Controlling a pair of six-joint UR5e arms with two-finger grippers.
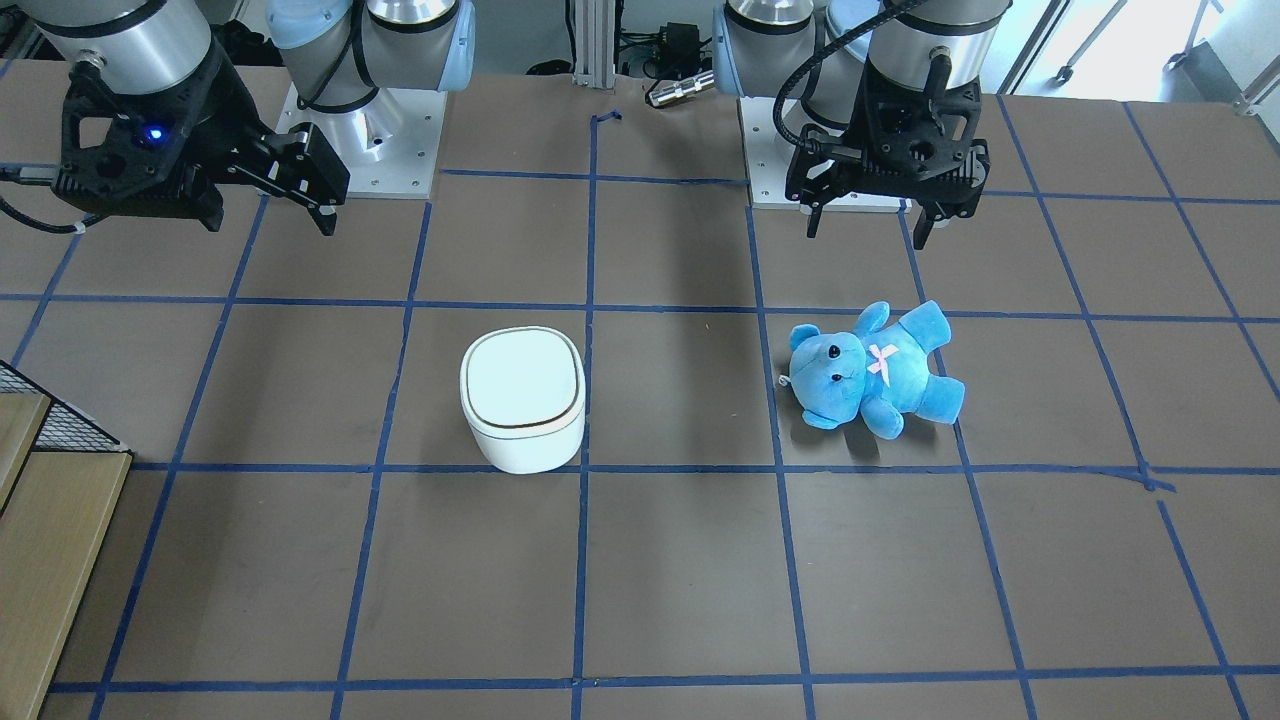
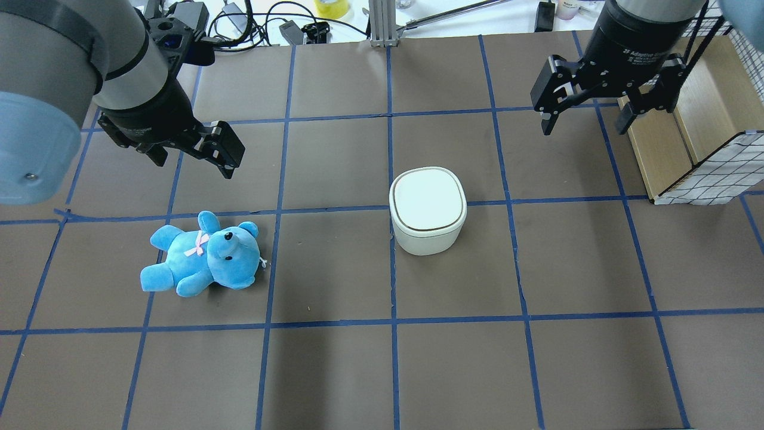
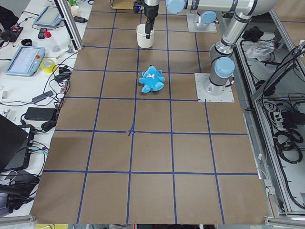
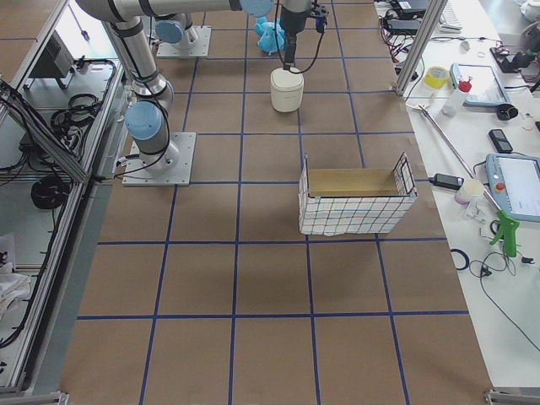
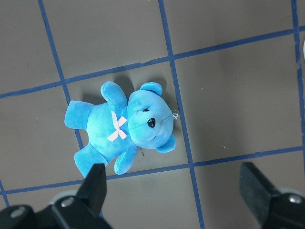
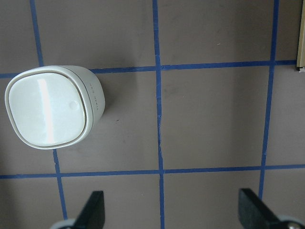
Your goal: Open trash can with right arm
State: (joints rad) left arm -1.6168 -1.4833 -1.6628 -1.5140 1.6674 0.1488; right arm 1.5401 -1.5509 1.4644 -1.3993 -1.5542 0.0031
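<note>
Here, the right fingers (image 2: 548, 104), two and black, stand wide apart with nothing between them, hanging in the air above the bench (image 2: 334, 370). The right wrist view looks straight down past both tips onto bare brown surface, with the trash can (image 6: 50, 107) off to one side, well apart from them. Behind these fingers, a small blue light (image 1: 152, 133) glows on the wrist block of the silver-grey right arm (image 1: 130, 45). The trash can is small, white and rounded-square. It stands upright near the middle of the bench, slightly toward the end on the robot's right, just beside a crossing of blue tape lines (image 2: 391, 149). Its flat lid (image 2: 428, 197) lies shut, edged by a thin dark seam. The left fingers (image 2: 224, 146) also stand wide apart and hold nothing. They hover over a blue plush bear (image 2: 203, 257) lying on its back toward the bench's left end. A wire-sided box (image 2: 704, 173) sits at the right end.
</note>
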